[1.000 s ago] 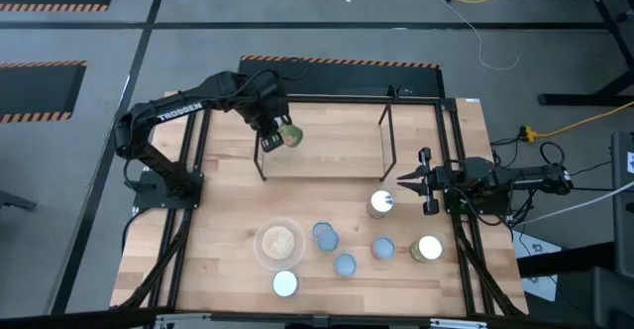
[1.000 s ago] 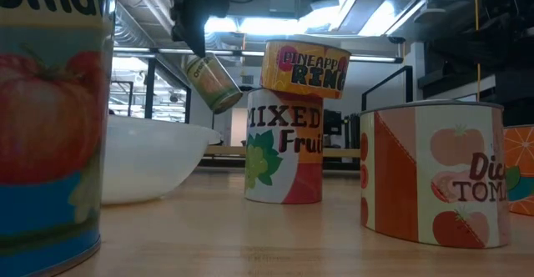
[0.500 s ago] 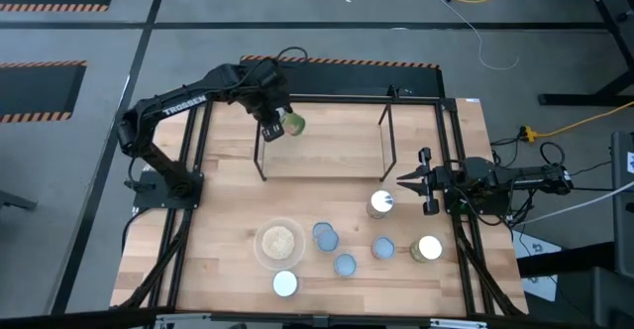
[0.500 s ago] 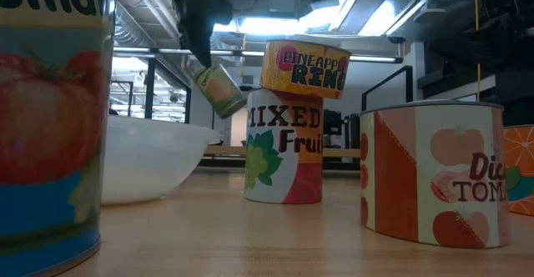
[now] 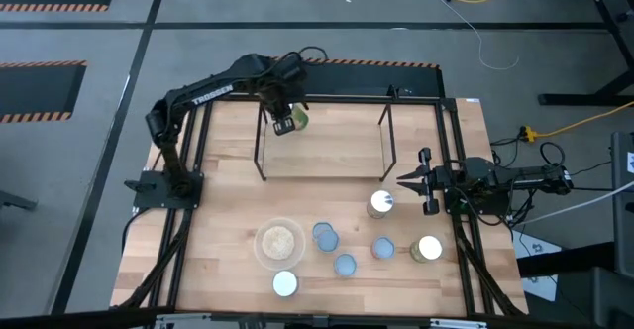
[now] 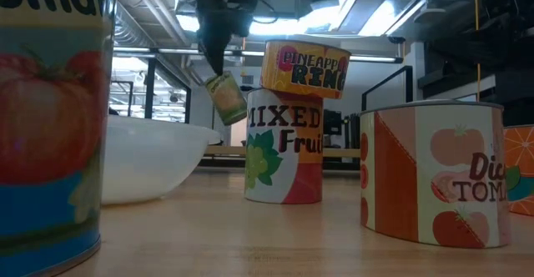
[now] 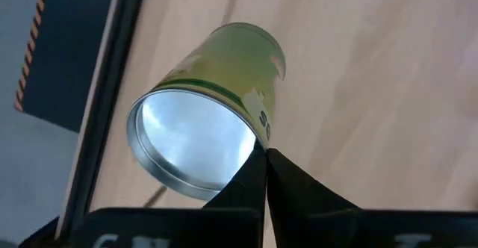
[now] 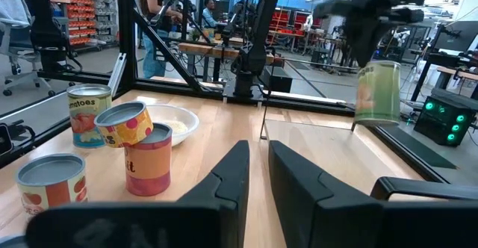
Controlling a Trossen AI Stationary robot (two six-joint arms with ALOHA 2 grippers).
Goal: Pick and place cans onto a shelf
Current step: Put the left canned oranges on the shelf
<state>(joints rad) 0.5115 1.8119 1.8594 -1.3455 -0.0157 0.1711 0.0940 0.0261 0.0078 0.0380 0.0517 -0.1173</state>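
Carried toward twelve o'clock by the left gripper, clamped tilted on a green-labelled can above the shelf, likely nearing placement; right gripper idle, jaws apart.

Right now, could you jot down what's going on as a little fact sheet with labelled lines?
left gripper: shut on green-labelled can, held tilted in the air over the shelf
right gripper: waits at the table's right side, holds nothing
stacked cans: pineapple rings can tilted atop mixed fruit can
clear bowl: near front, tan contents
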